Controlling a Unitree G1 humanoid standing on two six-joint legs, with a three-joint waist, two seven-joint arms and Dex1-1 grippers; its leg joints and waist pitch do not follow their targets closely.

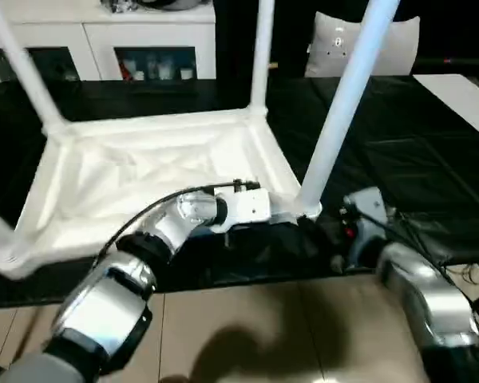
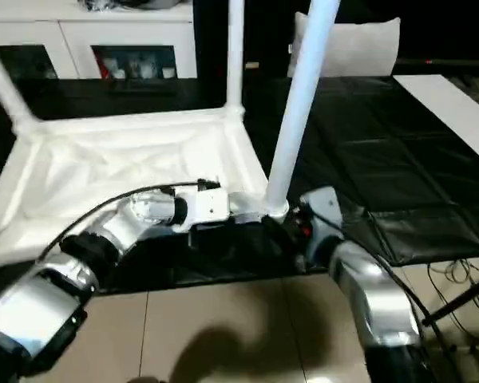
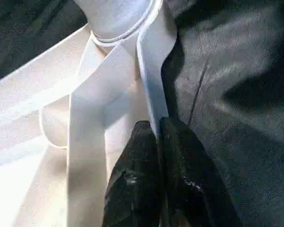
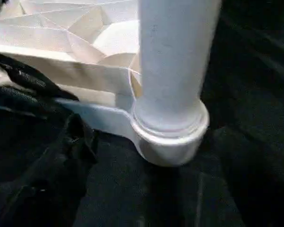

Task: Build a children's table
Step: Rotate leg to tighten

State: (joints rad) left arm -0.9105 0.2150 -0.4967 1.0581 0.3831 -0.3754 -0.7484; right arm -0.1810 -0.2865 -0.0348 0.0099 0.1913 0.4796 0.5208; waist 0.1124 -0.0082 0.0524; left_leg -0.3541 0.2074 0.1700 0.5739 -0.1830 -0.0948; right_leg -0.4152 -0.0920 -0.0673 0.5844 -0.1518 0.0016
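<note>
Left hand (image 3: pixel 157 130) is pinching the tabletop (image 1: pixel 144 171) rim near the lower-right leg (image 1: pixel 343 112); right hand is open beside that corner socket (image 4: pixel 168 142).

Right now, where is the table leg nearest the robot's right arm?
In the left eye view, the nearest leg stands in the near right corner socket of the upturned tabletop, between the left gripper and the right gripper.
</note>
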